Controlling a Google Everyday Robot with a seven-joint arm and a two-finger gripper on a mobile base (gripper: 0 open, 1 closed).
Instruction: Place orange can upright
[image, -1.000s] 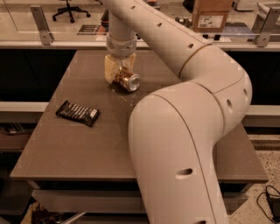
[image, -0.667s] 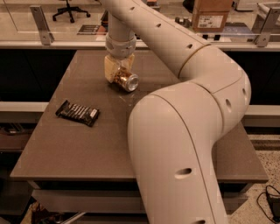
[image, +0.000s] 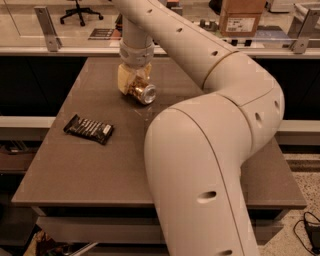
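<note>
1. My gripper (image: 134, 84) is down low over the far half of the table (image: 75, 170), wrist pointing straight down.
2. My fingers (image: 125, 81) are closed in on the orange can (image: 144, 93). They clamp its body, with only the can's width left between them.
3. The can lies on its side in my grasp, not upright. Its silver end sticks out from the fingers on the near right side, facing the camera.
4. I can't tell if the can touches the table top or sits just above it.
5. A dark candy bar wrapper (image: 88, 129) lies flat on the table, well apart from my fingers, nearer the camera and to the left.
6. My arm (image: 200, 150) loops up from the fingers and round to the right, and fills the near right of the view.
7. A cardboard box (image: 242, 17) stands beyond the table, far behind my fingers and to the right.
</note>
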